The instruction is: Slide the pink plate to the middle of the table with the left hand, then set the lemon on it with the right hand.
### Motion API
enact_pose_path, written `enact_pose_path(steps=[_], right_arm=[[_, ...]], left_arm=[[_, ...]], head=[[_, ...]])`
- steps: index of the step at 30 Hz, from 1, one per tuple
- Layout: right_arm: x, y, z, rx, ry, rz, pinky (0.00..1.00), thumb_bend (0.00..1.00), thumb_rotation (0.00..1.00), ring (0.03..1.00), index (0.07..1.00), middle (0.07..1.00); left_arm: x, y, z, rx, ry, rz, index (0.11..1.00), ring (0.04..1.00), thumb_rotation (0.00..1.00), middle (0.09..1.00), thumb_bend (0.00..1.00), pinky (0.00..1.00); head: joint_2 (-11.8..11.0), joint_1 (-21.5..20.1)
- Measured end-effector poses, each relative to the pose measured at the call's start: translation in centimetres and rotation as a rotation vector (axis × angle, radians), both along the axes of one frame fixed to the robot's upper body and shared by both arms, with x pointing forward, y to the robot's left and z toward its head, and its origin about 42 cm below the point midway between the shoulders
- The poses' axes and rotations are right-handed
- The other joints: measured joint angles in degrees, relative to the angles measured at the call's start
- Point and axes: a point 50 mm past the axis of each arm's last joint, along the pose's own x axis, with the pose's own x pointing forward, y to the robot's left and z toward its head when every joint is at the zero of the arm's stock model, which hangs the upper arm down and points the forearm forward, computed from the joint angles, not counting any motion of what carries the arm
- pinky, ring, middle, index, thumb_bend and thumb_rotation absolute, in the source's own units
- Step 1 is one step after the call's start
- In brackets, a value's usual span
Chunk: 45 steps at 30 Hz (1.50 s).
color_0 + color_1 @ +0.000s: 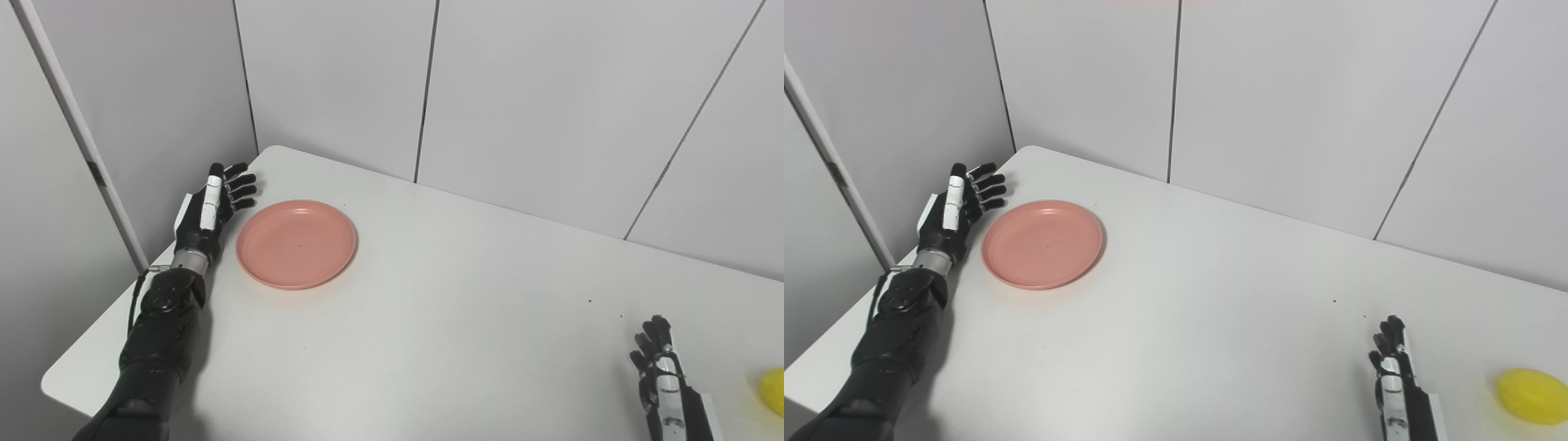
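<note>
Left hand (211, 211) is hovering, fingers (242, 190) spread, just left of pink plate (296, 243). Right hand (1396, 386) is resting empty, fingers straight, near lemon (1532, 395).

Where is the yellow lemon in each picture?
Left eye view: the lemon peeks in at the right edge, low down, mostly cut off.
Right eye view: whole, in the bottom right corner, on the table.
Shared landmark: it lies just right of the right hand.
</note>
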Motion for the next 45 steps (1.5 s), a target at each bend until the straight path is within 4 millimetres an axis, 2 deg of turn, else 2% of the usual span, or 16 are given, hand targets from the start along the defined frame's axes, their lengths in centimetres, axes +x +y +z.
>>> enact_pose_path(steps=[7, 12, 18, 22, 26, 32, 39, 43, 45], right_arm=[[-0.1, 0.0, 0.4, 0.0, -0.011, -0.007, 1.0, 0.36, 1.0, 1.0, 1.0, 1.0], [-0.1, 0.0, 0.3, -0.004, -0.009, -0.006, 1.0, 0.36, 1.0, 1.0, 1.0, 1.0], [-0.1, 0.0, 0.3, -0.003, -0.009, -0.007, 1.0, 0.36, 1.0, 1.0, 1.0, 1.0], [-0.1, 0.0, 0.3, -0.005, -0.009, -0.007, 1.0, 0.39, 1.0, 1.0, 1.0, 1.0], [-0.1, 0.1, 0.3, -0.005, -0.009, -0.004, 1.0, 0.38, 1.0, 1.0, 1.0, 1.0], [-0.1, 0.1, 0.2, -0.008, -0.007, -0.004, 1.0, 0.4, 1.0, 1.0, 1.0, 1.0], [-0.1, 0.2, 0.2, -0.02, -0.006, -0.008, 1.0, 0.37, 1.0, 1.0, 1.0, 1.0], [-0.1, 0.2, 0.2, -0.021, -0.006, -0.009, 1.0, 0.37, 1.0, 1.0, 1.0, 1.0], [-0.1, 0.1, 0.1, -0.021, -0.004, -0.009, 1.0, 0.36, 1.0, 1.0, 1.0, 1.0]], left_arm=[[0.3, -1.0, -0.1, 0.002, -0.003, -0.035, 0.783, 0.791, 1.0, 0.789, 0.81, 0.78], [0.5, -2.0, -0.1, 0.001, -0.007, -0.055, 0.791, 0.806, 1.0, 0.802, 0.8, 0.81], [0.5, -2.5, -0.2, 0.013, -0.006, -0.062, 0.78, 0.805, 1.0, 0.798, 0.81, 0.8], [0.3, -3.4, -0.3, 0.021, 0.0, -0.073, 0.803, 0.827, 1.0, 0.816, 0.82, 0.83], [0.3, -4.1, -0.7, 0.041, 0.013, -0.095, 0.817, 0.833, 1.0, 0.828, 0.84, 0.83], [0.1, -4.7, -0.6, 0.042, 0.007, -0.108, 0.824, 0.832, 1.0, 0.828, 0.79, 0.84], [-0.1, -8.1, -0.9, 0.014, 0.026, -0.151, 0.837, 0.862, 1.0, 0.852, 0.8, 0.9], [0.1, -9.5, -0.8, 0.004, 0.032, -0.193, 0.838, 0.861, 1.0, 0.852, 0.85, 0.88], [0.2, -10.1, -0.8, 0.003, 0.032, -0.205, 0.838, 0.861, 1.0, 0.852, 0.84, 0.88]], head=[[0.4, -0.1], [0.4, -0.1], [0.7, -0.4], [1.0, -0.6], [1.1, -0.6], [1.2, -0.7], [1.5, -1.1], [1.8, -1.3], [1.8, -1.7]])
